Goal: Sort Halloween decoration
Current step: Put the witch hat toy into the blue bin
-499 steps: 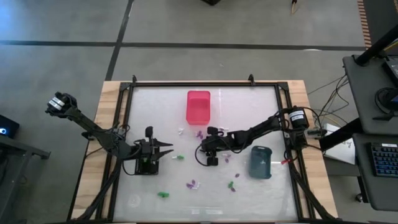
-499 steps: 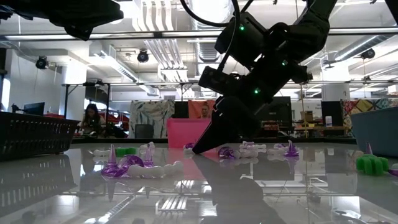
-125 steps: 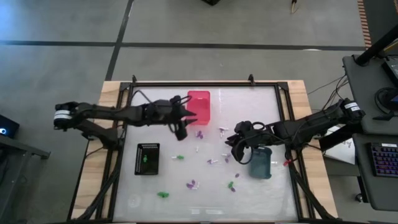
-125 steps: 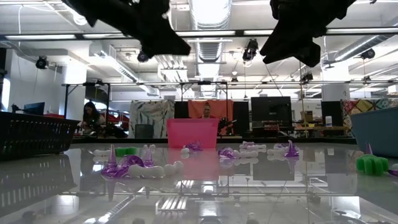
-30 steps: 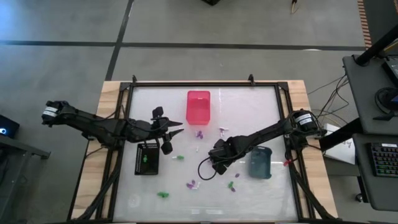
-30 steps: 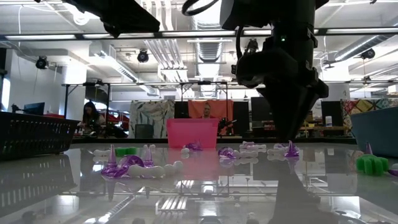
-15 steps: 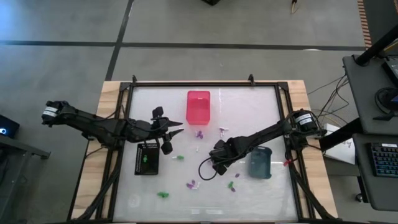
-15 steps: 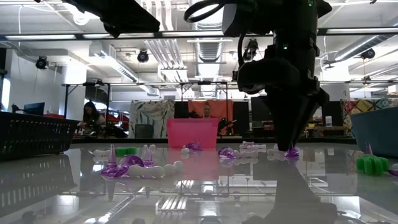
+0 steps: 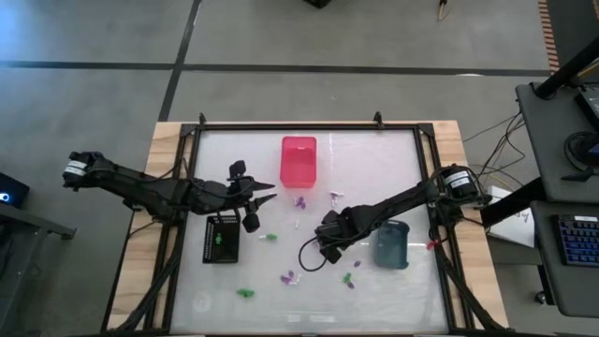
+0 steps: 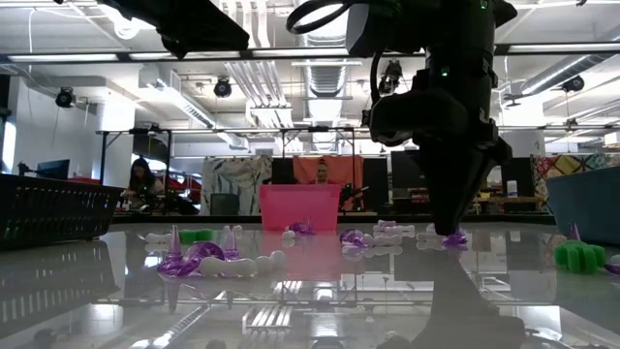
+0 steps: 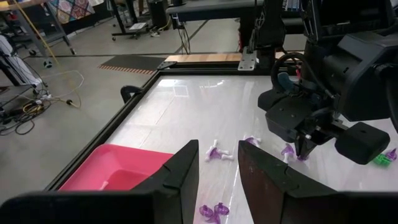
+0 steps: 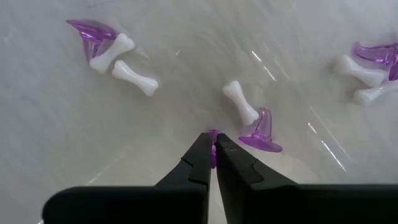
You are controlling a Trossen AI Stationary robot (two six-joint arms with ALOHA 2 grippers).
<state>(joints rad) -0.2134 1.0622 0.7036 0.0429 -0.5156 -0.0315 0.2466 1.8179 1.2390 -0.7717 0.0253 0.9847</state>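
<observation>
The right hand (image 12: 212, 151) has pinched shut on a purple piece (image 12: 213, 144) just right of the tabletop's (image 9: 374, 159) centre, low enough to lift. The left hand (image 11: 217, 163) hovers half-open at nine o'clock, waiting.

table: glossy white top (image 9: 393, 159) in a black frame, wooden edges at both sides
far middle: pink plastic rectangular bin (image 9: 299, 160)
left side: black mesh tray (image 9: 222, 238)
right side: grey-blue plastic container (image 9: 391, 243)
scattered pieces: tiny purple witch hats (image 12: 262, 132), white bones (image 12: 135, 77), green bits (image 9: 245, 293) loose across the middle and near side
</observation>
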